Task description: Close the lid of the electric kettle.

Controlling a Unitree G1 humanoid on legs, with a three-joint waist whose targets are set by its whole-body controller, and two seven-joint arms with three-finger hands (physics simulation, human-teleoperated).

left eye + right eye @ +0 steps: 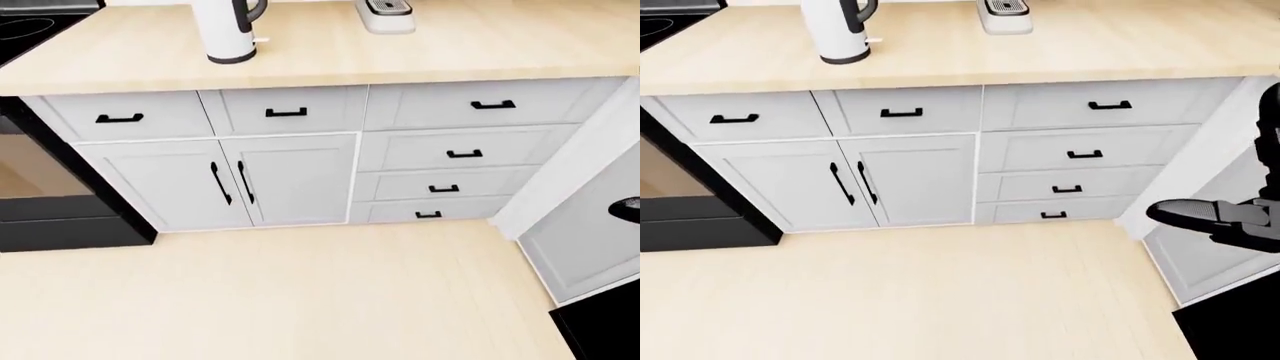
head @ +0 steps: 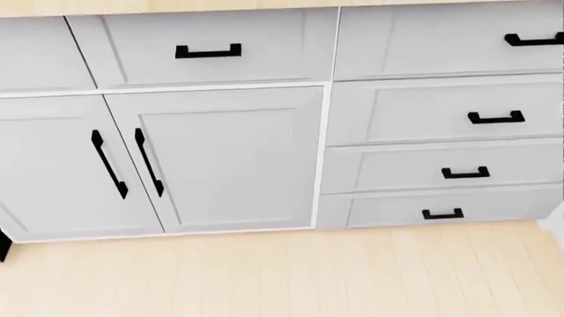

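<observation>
Right hand [image 1: 1215,214] shows only in part at the right edge of the right-eye view, dark fingers pointing left, low beside a white side panel; how far the fingers are spread cannot be told from this sliver. It holds nothing visible. No left hand appears in any view.

Going left to right, all of it to the left of that hand: a black stove [image 1: 40,225] sits at the far left edge, well apart from the hand. Next, up and far left of the hand, the white electric kettle [image 1: 838,31] stands upright on the pale wooden counter [image 1: 1060,56] — its top is cut off by the frame, so the lid's position cannot be confirmed. A small white appliance [image 1: 1004,16] sits on the same counter, nearer the hand but still above it. Below the counter run white cabinet doors [image 2: 220,158] and drawers [image 2: 441,109] with black handles; the head view shows little else.

Step in hand, as judged: approach. The robot stands well apart from the counter and no hand is near the kettle.

Next move calls for closing on the counter toward the kettle's side, raising the view so the lid comes into frame, then lifting a hand above the kettle to press the lid down — without knocking the body sideways.
</observation>
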